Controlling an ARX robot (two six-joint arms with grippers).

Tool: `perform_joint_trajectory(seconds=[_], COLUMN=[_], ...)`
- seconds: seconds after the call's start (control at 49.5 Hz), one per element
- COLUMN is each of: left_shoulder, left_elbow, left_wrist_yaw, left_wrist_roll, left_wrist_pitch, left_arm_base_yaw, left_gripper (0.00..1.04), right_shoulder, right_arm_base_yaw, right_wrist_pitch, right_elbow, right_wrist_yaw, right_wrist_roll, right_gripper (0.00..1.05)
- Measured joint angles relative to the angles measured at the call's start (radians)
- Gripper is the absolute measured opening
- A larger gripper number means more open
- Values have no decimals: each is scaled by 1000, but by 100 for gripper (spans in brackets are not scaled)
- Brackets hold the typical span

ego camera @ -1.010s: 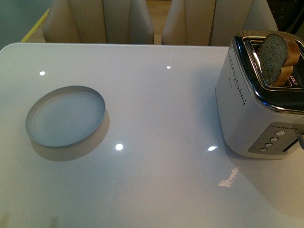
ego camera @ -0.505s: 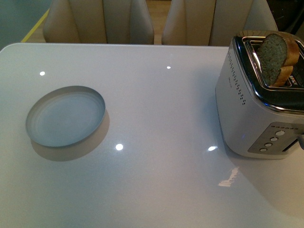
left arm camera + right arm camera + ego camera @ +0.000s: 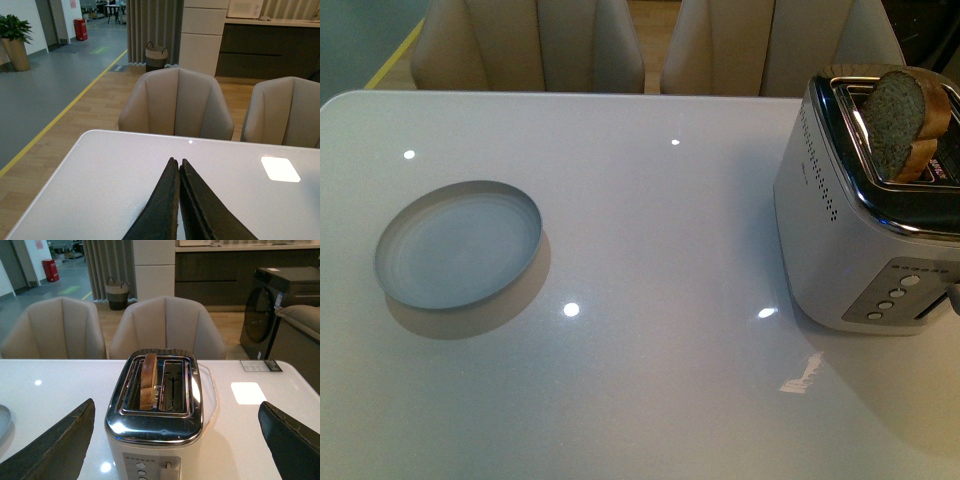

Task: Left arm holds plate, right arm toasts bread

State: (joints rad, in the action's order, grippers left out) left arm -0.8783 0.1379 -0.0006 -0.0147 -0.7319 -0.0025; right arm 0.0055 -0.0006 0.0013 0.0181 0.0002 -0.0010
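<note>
Plate (image 3: pixel 457 245) sits empty on white bench (image 3: pixel 660 220), left side, nothing near it. Bread (image 3: pixel 893 122) stands upright in left slot of toaster (image 3: pixel 865 230) at right edge, w/ top sticking out. Two beige chairs (image 3: pixel 530 45) behind far edge. Left gripper (image 3: pixel 178 172) closed, holding nothing; right gripper (image 3: pixel 175 432) wide open, facing toaster.

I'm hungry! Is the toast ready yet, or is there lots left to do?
Not yet. Done: the bread already stands in the toaster, sticking up. In hand: nothing; the left hand is shut and empty, the right hand is open facing the toaster. Left: the plate sits alone on the table, waiting to be picked up.
</note>
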Motion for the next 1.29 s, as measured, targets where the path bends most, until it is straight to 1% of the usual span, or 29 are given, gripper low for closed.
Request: perform_joint_trajectory(seconds=[0.141, 0.323, 0.384, 0.424, 0.788, 1.293], left_shoulder=[77, 218, 232, 248, 477, 684], left_elbow=[-34, -81, -111, -125, -125, -126], left_wrist_yaw=[0, 0, 0, 0, 0, 0], left_wrist_roll=[0, 1, 1, 2, 3, 3], left_wrist_pitch=[41, 138, 105, 117, 332, 536], left_arm_base_yaw=[0, 0, 0, 0, 0, 0], left_gripper=[3, 3, 3, 3, 3, 3], right_shoulder=[0, 0, 0, 0, 0, 0], right_arm_base_yaw=[0, 0, 0, 0, 0, 0], right_wrist_pitch=[0, 0, 0, 0, 0, 0], right_elbow=[0, 0, 0, 0, 0, 0], right_wrist_yaw=[0, 0, 0, 0, 0, 0], right_wrist_roll=[0, 0, 0, 0, 0, 0], right_gripper=[96, 96, 96, 96, 96, 96])
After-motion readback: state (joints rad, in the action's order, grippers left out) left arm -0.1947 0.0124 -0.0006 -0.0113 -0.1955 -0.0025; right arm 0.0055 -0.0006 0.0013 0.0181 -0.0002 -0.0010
